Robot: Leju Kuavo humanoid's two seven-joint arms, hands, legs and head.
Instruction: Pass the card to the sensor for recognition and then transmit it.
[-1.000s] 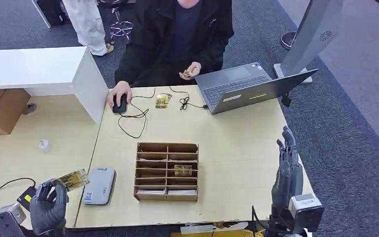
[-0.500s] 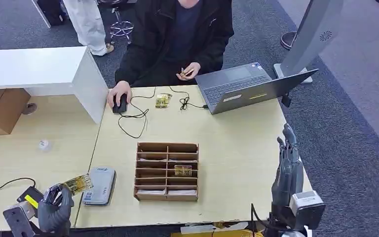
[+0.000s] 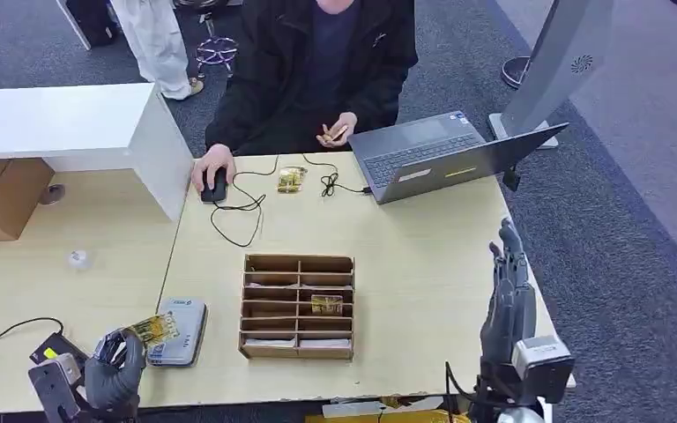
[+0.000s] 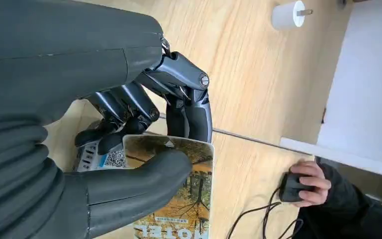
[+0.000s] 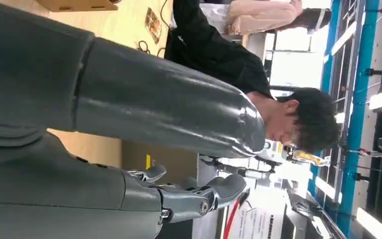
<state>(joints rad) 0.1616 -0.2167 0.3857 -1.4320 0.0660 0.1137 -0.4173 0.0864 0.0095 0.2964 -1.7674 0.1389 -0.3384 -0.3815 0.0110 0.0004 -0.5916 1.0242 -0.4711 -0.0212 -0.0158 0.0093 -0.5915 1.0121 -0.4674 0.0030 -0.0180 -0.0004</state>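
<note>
The left hand (image 3: 113, 374) grips the card (image 3: 152, 330) at the near left edge of the sensor (image 3: 179, 330), so recognition and hand-over remain; the right hand (image 3: 509, 291) hangs empty, fingers extended

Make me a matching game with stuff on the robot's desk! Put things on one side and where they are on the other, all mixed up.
Things:
1. card
2. mouse
3. laptop
4. wooden organizer

Places:
A. open at the table's far right corner
B. in the middle of the table
C. under the person's hand
D. held by the robot's left hand, over the grey card reader

Right pairs: 1-D, 2-C, 3-A, 4-B
</note>
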